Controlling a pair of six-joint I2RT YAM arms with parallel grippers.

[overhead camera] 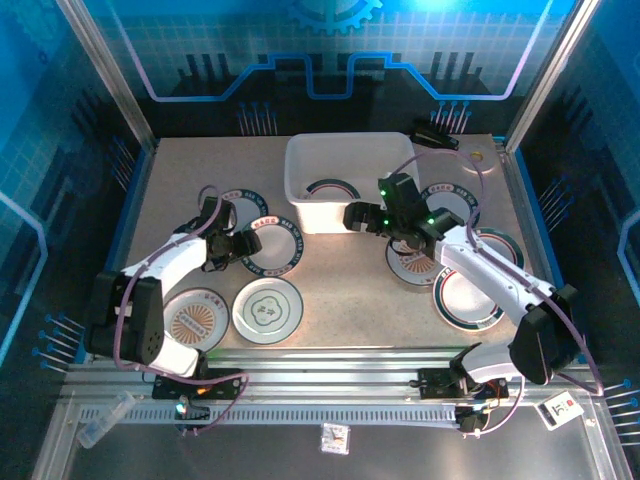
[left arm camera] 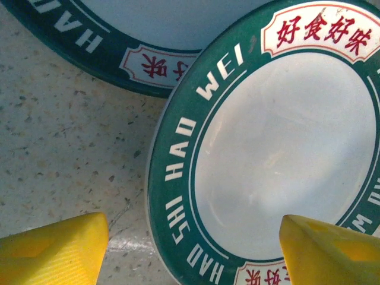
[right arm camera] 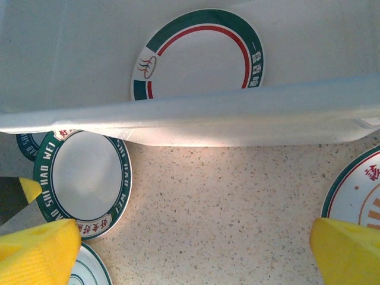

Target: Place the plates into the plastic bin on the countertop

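Left gripper [left arm camera: 193,228], right gripper [right arm camera: 193,231]: both spread.
Left straddles a plate's [left arm camera: 279,154] rim; right hovers at the bin's [right arm camera: 178,113] six o'clock.

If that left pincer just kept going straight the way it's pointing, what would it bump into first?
Most likely the green-rimmed plate on the countertop: its rim lies between the left pincer's open yellow fingers. How far off is hard to judge.
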